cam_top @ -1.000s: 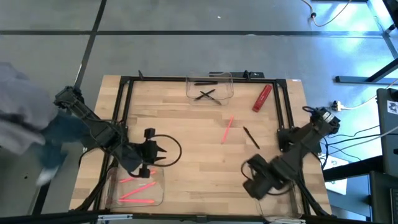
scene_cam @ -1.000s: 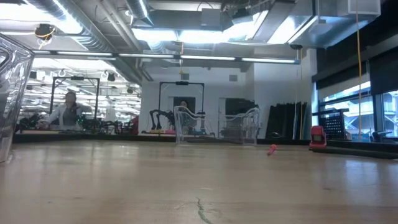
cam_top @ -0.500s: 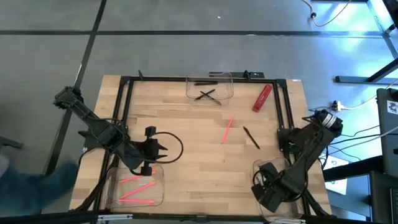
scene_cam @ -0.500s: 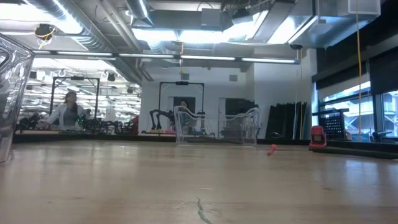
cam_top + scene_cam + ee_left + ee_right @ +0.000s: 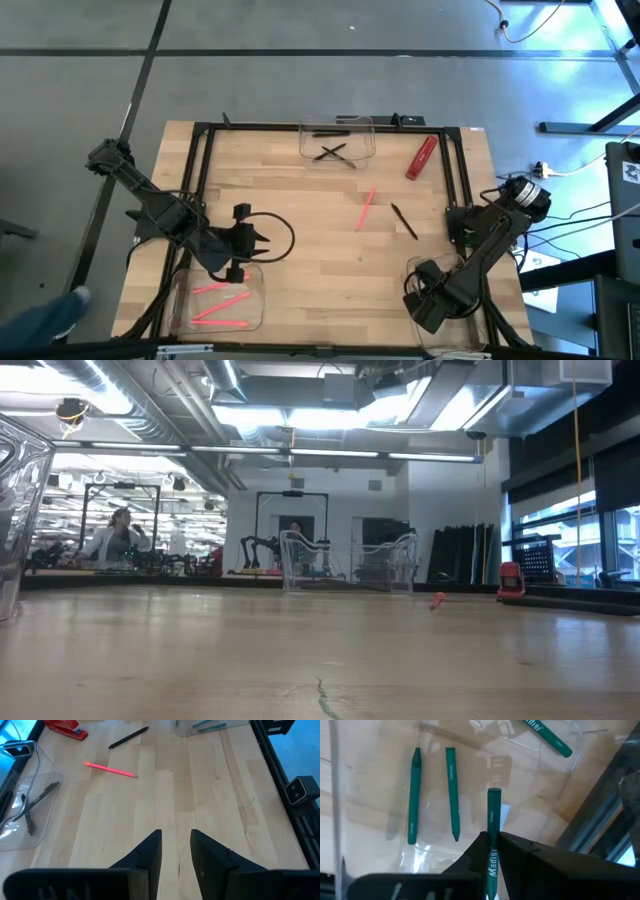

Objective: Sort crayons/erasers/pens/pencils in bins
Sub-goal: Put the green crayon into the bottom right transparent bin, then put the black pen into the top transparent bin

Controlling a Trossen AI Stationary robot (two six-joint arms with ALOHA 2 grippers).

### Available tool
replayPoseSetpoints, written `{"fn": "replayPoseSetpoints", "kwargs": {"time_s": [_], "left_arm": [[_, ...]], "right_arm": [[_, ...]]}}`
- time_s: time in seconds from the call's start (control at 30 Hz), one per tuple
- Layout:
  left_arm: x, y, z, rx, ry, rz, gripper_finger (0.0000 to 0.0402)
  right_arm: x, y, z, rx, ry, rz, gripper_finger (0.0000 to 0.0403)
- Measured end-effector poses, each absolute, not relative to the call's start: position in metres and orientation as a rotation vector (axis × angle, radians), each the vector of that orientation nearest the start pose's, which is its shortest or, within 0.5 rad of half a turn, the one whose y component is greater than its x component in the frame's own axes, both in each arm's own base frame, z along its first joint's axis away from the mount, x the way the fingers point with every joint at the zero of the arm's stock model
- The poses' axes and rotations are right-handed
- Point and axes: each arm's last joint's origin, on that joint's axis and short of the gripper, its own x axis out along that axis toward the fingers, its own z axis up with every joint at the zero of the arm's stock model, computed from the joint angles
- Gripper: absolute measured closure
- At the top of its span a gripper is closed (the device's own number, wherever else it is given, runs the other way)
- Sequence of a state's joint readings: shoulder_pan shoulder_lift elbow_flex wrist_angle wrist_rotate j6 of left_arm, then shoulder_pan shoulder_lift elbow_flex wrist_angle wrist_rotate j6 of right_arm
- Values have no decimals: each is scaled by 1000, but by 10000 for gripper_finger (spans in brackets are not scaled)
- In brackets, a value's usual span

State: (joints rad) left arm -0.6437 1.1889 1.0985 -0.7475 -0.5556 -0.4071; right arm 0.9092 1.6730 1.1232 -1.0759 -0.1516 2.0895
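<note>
Right fingers pinch green crayon (over bin).

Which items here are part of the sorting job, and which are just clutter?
Job:
- green crayon in the right tool
- pink stick and black stick loose on the table
- far bin, left bin, right bin

Clutter:
- red stapler
- left tool, empty

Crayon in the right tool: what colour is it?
Green crayon with white lettering, clamped in the right tool; clearest in the right wrist view.

Green crayon pinched roughly level over its bin.
</note>
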Motion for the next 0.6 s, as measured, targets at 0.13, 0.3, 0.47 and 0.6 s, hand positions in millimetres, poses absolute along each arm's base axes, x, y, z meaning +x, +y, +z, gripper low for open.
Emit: {"fn": "replayPoseSetpoints", "kwargs": {"time_s": [0.13,0.3,0.47,0.6], "left_arm": [[195,-128,317,81,688,59,306],[195,-128,317,81,688,59,306],[195,-128,317,81,688,59,306],[195,-128,317,82,689,59,306]], "right_arm": [[172,224,193,911,1525,-977,354],[172,224,193,912,1524,-978,308],[174,223,195,918,1525,-982,269],[179,226,210,916,1523,-950,259]]}}
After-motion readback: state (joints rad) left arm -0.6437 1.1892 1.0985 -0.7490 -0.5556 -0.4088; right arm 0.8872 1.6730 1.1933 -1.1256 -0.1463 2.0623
